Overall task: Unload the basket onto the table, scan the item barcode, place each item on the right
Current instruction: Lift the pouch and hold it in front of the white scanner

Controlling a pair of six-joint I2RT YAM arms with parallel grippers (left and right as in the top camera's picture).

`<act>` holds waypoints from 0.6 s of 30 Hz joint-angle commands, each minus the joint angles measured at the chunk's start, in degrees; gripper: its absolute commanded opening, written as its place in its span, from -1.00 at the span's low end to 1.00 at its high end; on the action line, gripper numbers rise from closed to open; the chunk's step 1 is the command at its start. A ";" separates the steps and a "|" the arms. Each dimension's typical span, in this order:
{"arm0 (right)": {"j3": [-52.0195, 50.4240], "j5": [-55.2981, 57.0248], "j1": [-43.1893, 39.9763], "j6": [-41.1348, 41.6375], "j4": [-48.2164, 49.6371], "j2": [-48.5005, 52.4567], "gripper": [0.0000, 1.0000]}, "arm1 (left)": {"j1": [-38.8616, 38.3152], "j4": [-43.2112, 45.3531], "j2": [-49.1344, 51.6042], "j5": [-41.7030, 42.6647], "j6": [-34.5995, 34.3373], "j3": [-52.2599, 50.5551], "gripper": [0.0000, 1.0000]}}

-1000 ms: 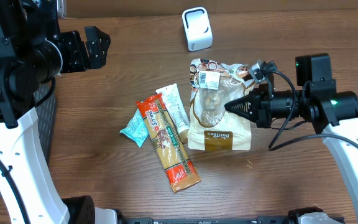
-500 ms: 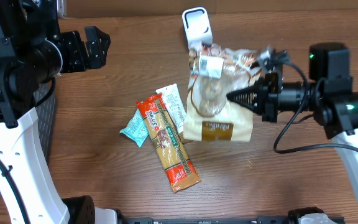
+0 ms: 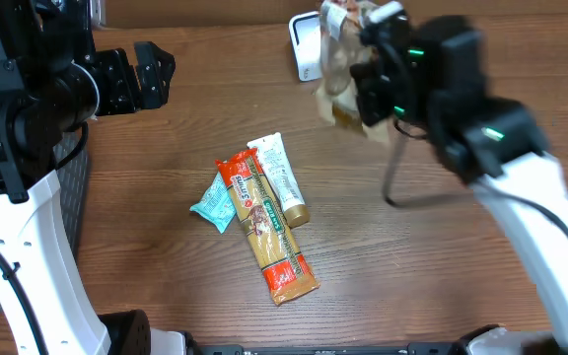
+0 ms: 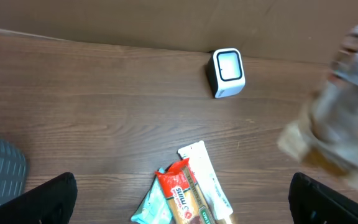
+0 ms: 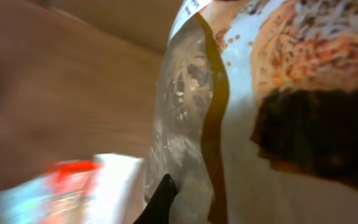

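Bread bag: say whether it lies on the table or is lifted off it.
Lifted. The bread bag hangs in the shut right gripper, above the table near the scanner.

Snack bag (image 3: 336, 65) in the air beside the white scanner (image 4: 227, 72)
The bag, clear film over a tan paper base with a white label on top, hangs motion-blurred above the worktop (image 3: 166, 148), just right of the small upright scanner.

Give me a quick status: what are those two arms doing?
Left gripper open, empty, off to the side. Right gripper shut on snack bag, held up near scanner. Other packets lie on table, out of the way.
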 commanded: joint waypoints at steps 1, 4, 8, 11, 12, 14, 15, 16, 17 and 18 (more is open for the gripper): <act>0.37 21.84 0.55 -8.79 4.13 7.58 -0.93 | 0.59 0.04 0.35 -0.28 0.22 0.85 0.99; 0.37 23.26 0.55 -15.69 10.75 12.96 -0.93 | 0.59 0.04 0.35 -0.28 0.22 0.85 1.00; 0.37 26.14 0.55 -26.93 23.02 20.13 -0.93 | 0.59 0.04 0.52 -0.28 0.20 0.85 0.99; 0.37 27.71 0.55 -35.89 29.42 24.44 -0.92 | 0.59 0.04 0.50 -0.28 0.20 0.85 0.99; 0.37 28.76 0.61 -38.49 31.56 25.99 -0.93 | 0.59 0.04 0.50 -0.28 0.22 0.85 0.99; 0.37 31.06 0.66 -42.27 35.63 29.00 -0.93 | 0.59 0.04 0.52 -0.28 0.22 0.85 0.99; 0.37 32.35 0.68 -43.60 37.81 30.34 -0.93 | 0.59 0.04 0.61 -0.28 0.22 0.85 0.99; 0.37 33.33 0.68 -45.55 39.98 31.76 -0.93 | 0.59 0.04 0.61 -0.28 0.22 0.85 0.99; 0.37 33.90 0.66 -47.84 42.03 33.20 -0.93 | 0.59 0.04 0.63 -0.28 0.22 0.85 0.99; 0.37 34.67 0.66 -50.27 44.11 34.42 -0.93 | 0.59 0.04 0.63 -0.28 0.22 0.85 0.99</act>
